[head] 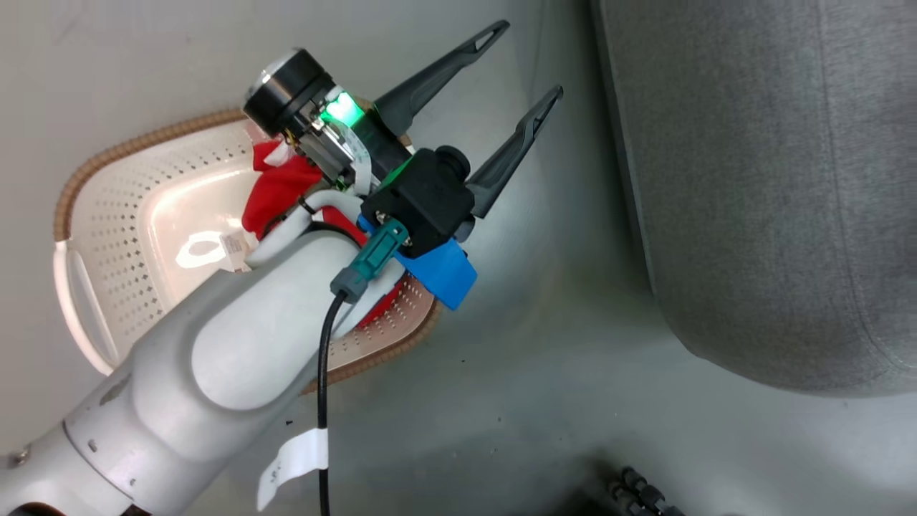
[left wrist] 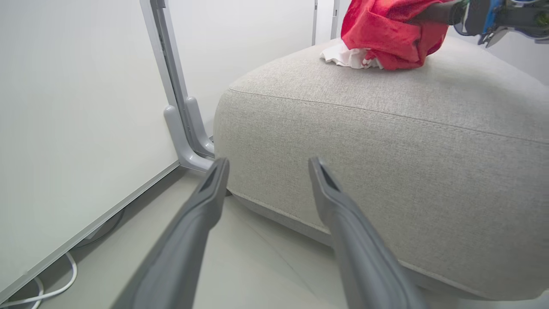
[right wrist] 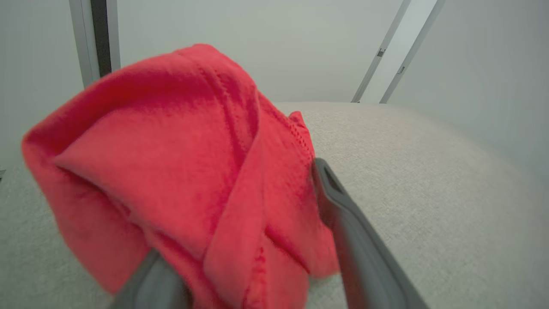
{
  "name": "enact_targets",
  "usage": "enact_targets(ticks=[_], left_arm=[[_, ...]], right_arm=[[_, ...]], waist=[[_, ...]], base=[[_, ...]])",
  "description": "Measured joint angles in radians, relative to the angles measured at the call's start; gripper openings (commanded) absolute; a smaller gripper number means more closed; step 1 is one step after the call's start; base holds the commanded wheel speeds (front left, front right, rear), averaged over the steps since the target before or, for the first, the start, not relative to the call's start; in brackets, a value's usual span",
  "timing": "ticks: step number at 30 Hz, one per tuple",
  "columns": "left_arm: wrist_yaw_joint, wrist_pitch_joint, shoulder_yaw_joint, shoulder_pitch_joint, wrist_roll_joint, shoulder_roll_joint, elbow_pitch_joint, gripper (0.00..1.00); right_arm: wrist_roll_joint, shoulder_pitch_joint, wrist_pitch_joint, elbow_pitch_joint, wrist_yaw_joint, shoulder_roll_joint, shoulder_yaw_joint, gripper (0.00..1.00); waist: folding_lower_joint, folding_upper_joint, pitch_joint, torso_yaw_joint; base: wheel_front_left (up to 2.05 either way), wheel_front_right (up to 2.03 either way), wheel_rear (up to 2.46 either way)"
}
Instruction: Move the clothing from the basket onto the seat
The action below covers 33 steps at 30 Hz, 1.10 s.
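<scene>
Holding the left tool (head: 529, 59) wide open in the upper middle of the head view, its two long dark fingers pointing toward the upper right with nothing between them. Reaching a pale forearm (head: 236, 344) across the cream-white perforated plastic laundry basket with the brown woven-look rim (head: 107, 236) at the left of the frame, partly covering a crumpled bright red soft fabric garment (head: 276, 193) lying inside it, a small white tag (head: 233, 249) showing beside the cloth. Showing the basket on the pale grey floor (head: 544, 373), apart from the large grey fabric-upholstered sofa (head: 759, 186) taking up the right side.

Looking along the same spread fingers in the left wrist view toward the sofa's rounded corner and seam, with a white wall panel (left wrist: 77, 107) and a grey metal post (left wrist: 171, 86) at the left and a white cable (left wrist: 51, 287) in the lower left corner. Showing a second bright red garment (left wrist: 386, 34) with white trim bunched on top of the sofa at the upper edge of that frame.

Standing the right tool (right wrist: 270, 167) open in the right wrist view, jaws wide apart and pinching nothing; blurred red cloth hanging loose between them, draping over the lower-left finger and lying against the lower-right finger (right wrist: 351, 231), sofa cushion beneath.
</scene>
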Motion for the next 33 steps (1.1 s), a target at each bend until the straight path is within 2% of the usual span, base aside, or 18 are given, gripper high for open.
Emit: enact_targets(ticks=[9, 15, 23, 28, 33], left_arm=[[0.016, -0.059, 0.010, 0.069, -0.050, -0.052, 0.073, 1.00], [0.044, -0.073, 0.067, 0.151, -0.093, -0.071, 0.102, 1.00], [0.085, -0.074, 0.277, 0.312, -0.105, -0.072, 0.028, 1.00], [0.083, -0.075, 0.422, 0.405, -0.080, -0.084, 0.000, 1.00], [0.060, -0.075, 0.546, 0.499, -0.040, -0.115, -0.024, 1.00]], right_arm=[[0.024, 0.304, 0.000, -0.137, 0.000, 0.041, 0.039, 1.00], [0.032, 0.451, 0.000, -0.241, 0.000, 0.090, 0.107, 1.00], [0.059, 0.537, 0.000, -0.388, 0.000, 0.128, 0.287, 1.00], [0.067, 0.563, 0.000, -0.440, 0.000, 0.143, 0.399, 1.00], [0.074, 0.586, 0.000, -0.465, 0.000, 0.152, 0.496, 1.00]], waist=[[-0.0002, 0.0000, -0.146, 0.009], [-0.0002, 0.0001, -0.262, 0.021], [-0.0003, 0.0001, -0.413, 0.051], [-0.0002, 0.0001, -0.478, 0.099], [-0.0003, 0.0001, -0.536, 0.153]], base=[[0.00, 0.00, 0.00], [0.00, 0.00, 0.00], [0.00, 0.00, 0.00], [0.00, 0.00, 0.00], [0.00, 0.00, 0.00]])
